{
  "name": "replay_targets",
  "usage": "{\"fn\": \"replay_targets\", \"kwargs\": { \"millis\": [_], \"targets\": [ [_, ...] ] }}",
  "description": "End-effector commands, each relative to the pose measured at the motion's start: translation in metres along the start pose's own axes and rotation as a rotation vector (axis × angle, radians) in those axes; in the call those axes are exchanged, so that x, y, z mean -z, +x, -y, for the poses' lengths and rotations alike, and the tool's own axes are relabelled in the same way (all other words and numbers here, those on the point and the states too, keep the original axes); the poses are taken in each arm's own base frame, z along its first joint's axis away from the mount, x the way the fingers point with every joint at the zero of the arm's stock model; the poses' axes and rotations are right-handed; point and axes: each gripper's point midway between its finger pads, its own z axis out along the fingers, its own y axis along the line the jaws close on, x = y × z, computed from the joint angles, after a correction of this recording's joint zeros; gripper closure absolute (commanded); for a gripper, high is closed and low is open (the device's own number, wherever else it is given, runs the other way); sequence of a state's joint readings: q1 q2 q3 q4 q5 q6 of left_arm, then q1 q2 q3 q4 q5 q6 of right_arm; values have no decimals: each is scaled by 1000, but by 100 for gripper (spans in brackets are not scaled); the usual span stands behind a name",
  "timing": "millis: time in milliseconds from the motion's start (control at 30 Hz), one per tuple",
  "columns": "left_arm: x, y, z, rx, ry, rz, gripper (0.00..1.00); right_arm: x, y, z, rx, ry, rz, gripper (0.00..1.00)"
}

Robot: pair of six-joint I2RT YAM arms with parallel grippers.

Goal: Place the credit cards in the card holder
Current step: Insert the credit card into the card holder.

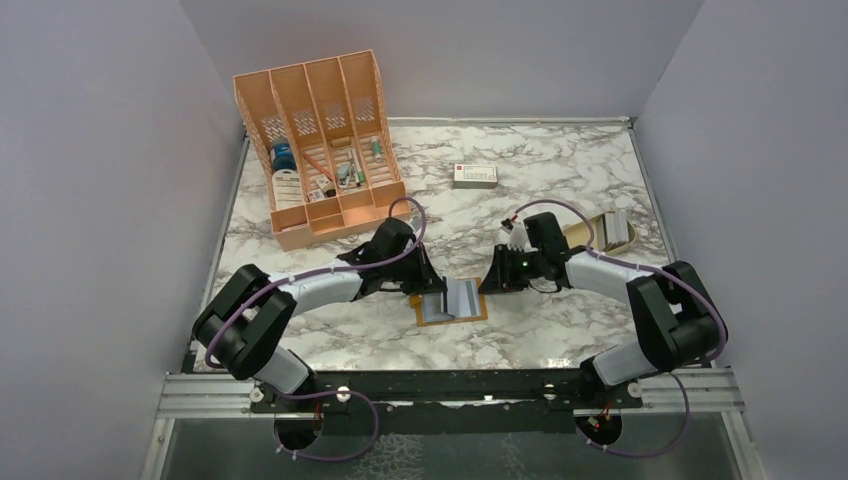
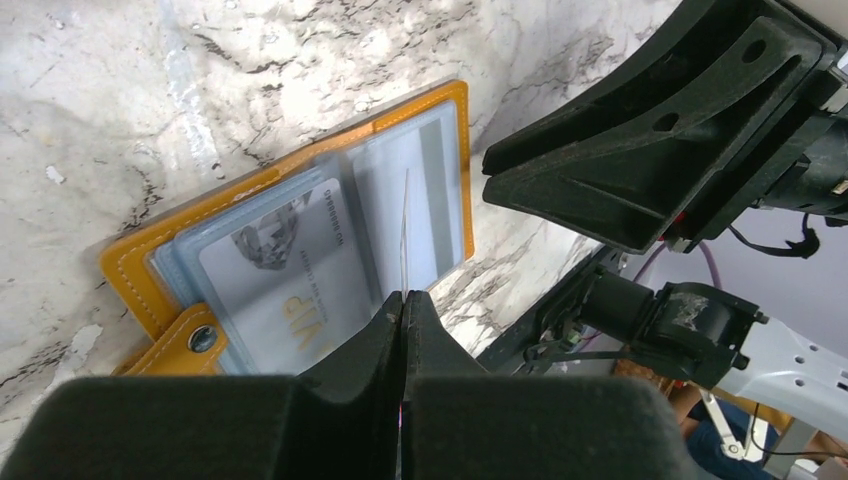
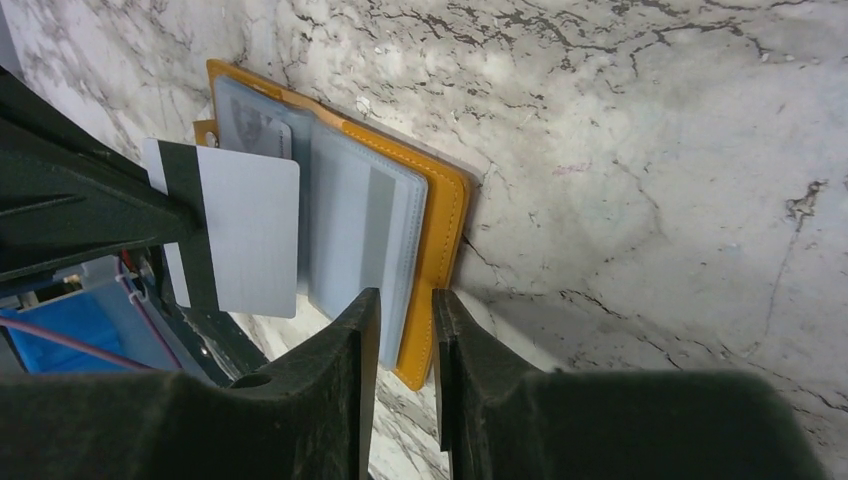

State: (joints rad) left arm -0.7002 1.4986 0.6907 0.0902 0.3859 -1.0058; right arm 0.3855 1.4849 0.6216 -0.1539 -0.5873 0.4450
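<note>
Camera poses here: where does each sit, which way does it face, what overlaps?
Top external: above, behind the bases, looking down on the table; both arms whole.
Left wrist: looks along the left gripper at the card holder; own shut fingers, right gripper opposite.
Right wrist: faces back toward the left gripper; own fingers straddle the card holder's edge.
Shared: wrist views both show card holder and the pinched credit card.

**Card holder** (image 1: 452,305): mustard-orange, with a stitched border and a stud (image 2: 202,339) on its tab. It lies open and flat just below the centre of the top view, grey-blue clear sleeves facing up. **First silver card** (image 2: 285,285): printed face up, tucked inside a sleeve, left of centre in the left wrist view. **Second silver card** (image 3: 240,230): dark stripe along one side, raised on edge over the open sleeves.
</note>
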Motion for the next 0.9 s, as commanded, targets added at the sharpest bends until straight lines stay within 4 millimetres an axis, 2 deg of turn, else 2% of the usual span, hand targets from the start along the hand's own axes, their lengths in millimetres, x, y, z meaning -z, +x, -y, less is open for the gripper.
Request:
{"fn": "replay_targets", "kwargs": {
  "millis": [0,433,600,767,867],
  "targets": [
    [2,3,-1,-15,-10,-33,100,-9,-9,0,54,20,17,76],
    [0,8,-13,23,-30,-52,100,-18,3,8,63,53,-26,84],
    [3,8,-10,47,-23,-58,100,-11,-4,3,96,93,-7,86],
    [8,6,-4,55,-18,-54,100,1,-21,-5,133,160,57,75],
    [9,3,-3,58,-22,-45,100,2,-27,-6,158,196,72,70]
  ]
}}
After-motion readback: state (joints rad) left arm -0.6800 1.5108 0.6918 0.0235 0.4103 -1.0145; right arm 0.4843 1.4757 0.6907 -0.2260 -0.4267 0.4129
